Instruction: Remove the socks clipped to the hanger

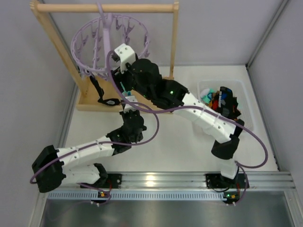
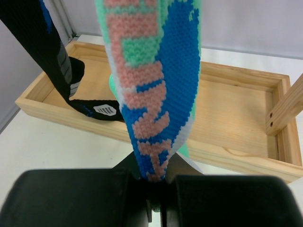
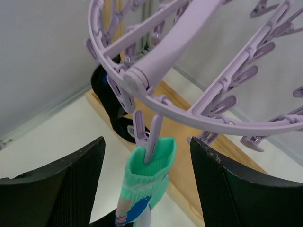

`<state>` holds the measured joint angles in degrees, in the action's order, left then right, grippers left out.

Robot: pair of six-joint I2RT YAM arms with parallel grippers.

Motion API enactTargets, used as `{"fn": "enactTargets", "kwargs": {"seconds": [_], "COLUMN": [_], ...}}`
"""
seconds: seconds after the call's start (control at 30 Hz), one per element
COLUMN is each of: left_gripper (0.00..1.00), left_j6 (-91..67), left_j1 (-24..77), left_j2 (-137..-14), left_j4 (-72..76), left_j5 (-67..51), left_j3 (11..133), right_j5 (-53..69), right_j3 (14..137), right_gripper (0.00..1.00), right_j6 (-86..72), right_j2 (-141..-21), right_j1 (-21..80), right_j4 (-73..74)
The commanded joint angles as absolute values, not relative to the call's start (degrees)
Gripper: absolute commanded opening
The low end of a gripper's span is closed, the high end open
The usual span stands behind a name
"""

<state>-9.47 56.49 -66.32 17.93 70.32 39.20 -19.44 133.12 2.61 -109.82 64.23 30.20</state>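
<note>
the patterned sock, green at the cuff with blue and salmon knit lower down, hangs by its cuff from one clip on the rim of the lavender hanger. a black sock hangs from a clip further round the ring. the hanger hooks over the rail of a wooden rack, whose tray-like base sits at the back left of a white table enclosed by plain grey walls. at the table's right edge a clear bin holds a heap of mixed socks.

the right pincer stands open, one dark finger on each side of the cuff and clip, touching neither. the left pincer is closed on the sock's lower end, the fabric running straight up from its jaws.

only the right wrist view shows the clip biting the cuff; only the left wrist view shows the grip below. the black sock's toe resting in the tray shows in the top view too, but there the arms hide most of the patterned sock.
</note>
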Motion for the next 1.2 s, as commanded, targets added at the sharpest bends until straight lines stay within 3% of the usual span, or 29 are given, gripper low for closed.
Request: {"fn": "enactTargets", "kwargs": {"seconds": [0.0, 0.73, 1.03, 1.13, 1.17], "left_gripper": [0.0, 0.0, 0.0, 0.0, 0.0], "left_j6": [-10.37, -8.53, -8.09, -8.09, -8.35], "left_j1": [57.3, 59.33, 59.41, 59.41, 59.33], "left_j2": [-64.86, -69.35, -68.64, -68.12, -68.03], "left_j4": [20.21, 20.3, 20.3, 20.3, 20.3], "left_j5": [70.14, 71.9, 70.93, 70.66, 70.58], "left_j3": [38.67, 42.36, 42.36, 42.1, 41.93], "right_j5": [-23.21, -27.59, -29.53, -29.88, -29.97], "right_j3": [136.32, 138.78, 136.15, 135.97, 135.88], "right_gripper": [0.7, 0.68, 0.52, 0.44, 0.37], "right_j6": [6.59, 14.06, 16.34, 17.49, 17.75], "right_j2": [-111.88, -120.67, -121.03, -121.29, -121.29], "right_j1": [64.51, 61.79, 61.96, 62.05, 62.05], "right_j4": [32.52, 25.84, 16.36, 14.42, 14.15]}}
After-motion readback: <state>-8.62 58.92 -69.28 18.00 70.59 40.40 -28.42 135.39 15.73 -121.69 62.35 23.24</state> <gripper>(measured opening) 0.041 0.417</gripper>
